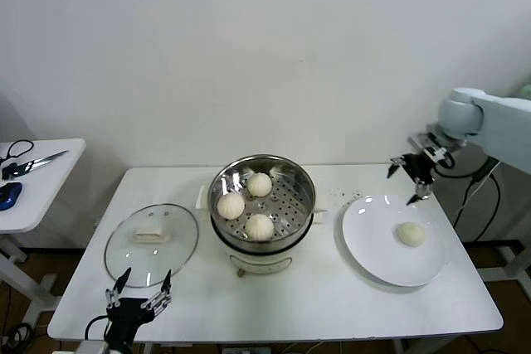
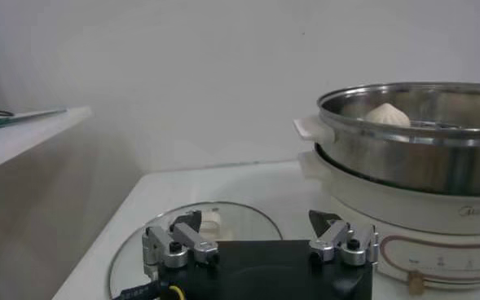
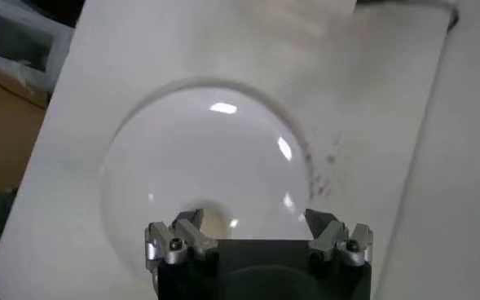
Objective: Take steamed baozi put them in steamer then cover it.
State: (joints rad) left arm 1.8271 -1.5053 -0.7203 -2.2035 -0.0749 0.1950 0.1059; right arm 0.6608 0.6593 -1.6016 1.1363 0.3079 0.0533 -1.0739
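One steamed baozi (image 1: 411, 234) lies on the plate (image 1: 365, 238) just below the right gripper (image 1: 408, 177), jaws apart above it, so loading is nearly done and it must descend, while the left gripper (image 1: 138, 286) waits, also parted, near the cover (image 1: 151, 240).

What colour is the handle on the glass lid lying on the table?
The handle on the glass lid is white or cream, shown best in the head view.
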